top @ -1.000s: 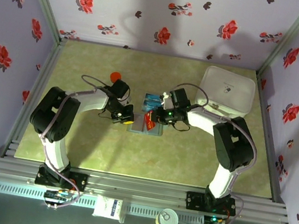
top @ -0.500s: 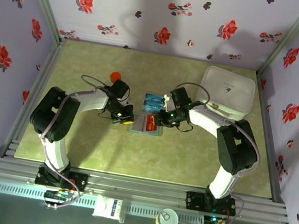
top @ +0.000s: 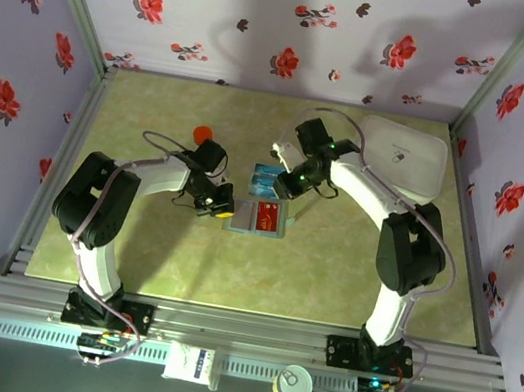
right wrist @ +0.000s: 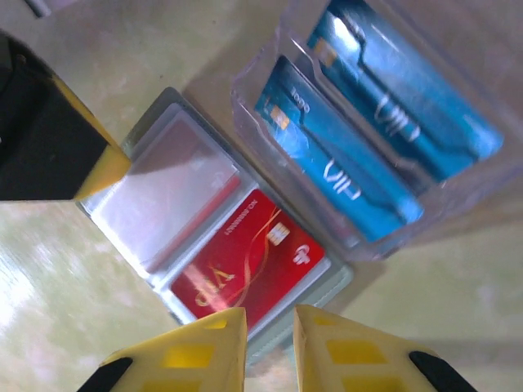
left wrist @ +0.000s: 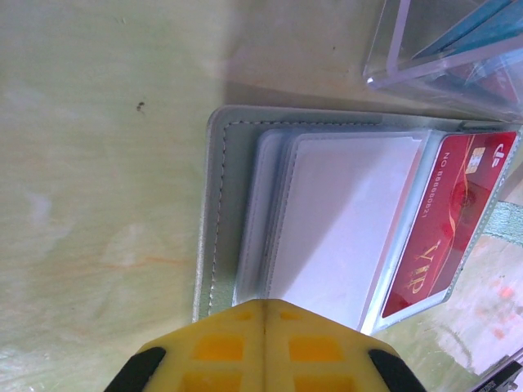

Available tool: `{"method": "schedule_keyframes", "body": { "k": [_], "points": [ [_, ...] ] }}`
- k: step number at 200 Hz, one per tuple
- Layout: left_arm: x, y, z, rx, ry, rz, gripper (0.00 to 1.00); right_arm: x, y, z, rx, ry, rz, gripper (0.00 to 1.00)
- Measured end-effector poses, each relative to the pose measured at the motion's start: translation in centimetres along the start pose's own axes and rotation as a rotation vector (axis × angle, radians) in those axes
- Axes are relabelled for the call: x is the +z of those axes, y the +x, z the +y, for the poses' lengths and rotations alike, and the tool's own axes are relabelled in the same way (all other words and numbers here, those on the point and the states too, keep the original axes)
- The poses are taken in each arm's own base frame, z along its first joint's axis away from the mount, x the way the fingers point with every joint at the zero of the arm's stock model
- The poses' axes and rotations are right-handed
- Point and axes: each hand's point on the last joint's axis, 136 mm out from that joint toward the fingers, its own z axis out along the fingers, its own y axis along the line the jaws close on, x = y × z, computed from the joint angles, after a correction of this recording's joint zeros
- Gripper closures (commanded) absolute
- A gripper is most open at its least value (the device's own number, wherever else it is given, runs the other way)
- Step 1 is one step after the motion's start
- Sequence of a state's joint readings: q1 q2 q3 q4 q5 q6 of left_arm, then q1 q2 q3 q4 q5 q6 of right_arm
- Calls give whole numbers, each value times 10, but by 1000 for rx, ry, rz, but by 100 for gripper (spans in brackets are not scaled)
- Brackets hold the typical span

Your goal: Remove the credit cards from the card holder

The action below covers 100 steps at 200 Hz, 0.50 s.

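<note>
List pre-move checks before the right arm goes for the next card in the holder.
1. Card holder lies open and flat: ok.
2. Left gripper shut, tips at the holder's near edge: ok. Whether it presses the holder down: cannot tell.
3. Right gripper empty, jaws a narrow gap apart, above the holder: ok.
4. Holder emptied: not ok. A red VIP card sits in one sleeve.
5. Two blue VIP cards lie in the clear tray: ok.
6. Other sleeve looks empty. Pockets beneath: cannot tell.
</note>
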<state>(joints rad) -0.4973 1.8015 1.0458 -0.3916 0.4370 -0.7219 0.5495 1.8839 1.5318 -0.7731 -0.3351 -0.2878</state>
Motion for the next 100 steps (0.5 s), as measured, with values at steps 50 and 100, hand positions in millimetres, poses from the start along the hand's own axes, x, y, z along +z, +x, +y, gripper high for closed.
{"method": "schedule_keyframes", "body": {
  "k": [50, 100],
  "points": [
    [0, 1, 1, -3, -5, 6, 94, 1, -21, -27, -273, 60, 67, 76],
    [0, 2, 2, -5, -8, 9, 95, 4, -56, -56, -403, 103, 71, 71]
  ]
}}
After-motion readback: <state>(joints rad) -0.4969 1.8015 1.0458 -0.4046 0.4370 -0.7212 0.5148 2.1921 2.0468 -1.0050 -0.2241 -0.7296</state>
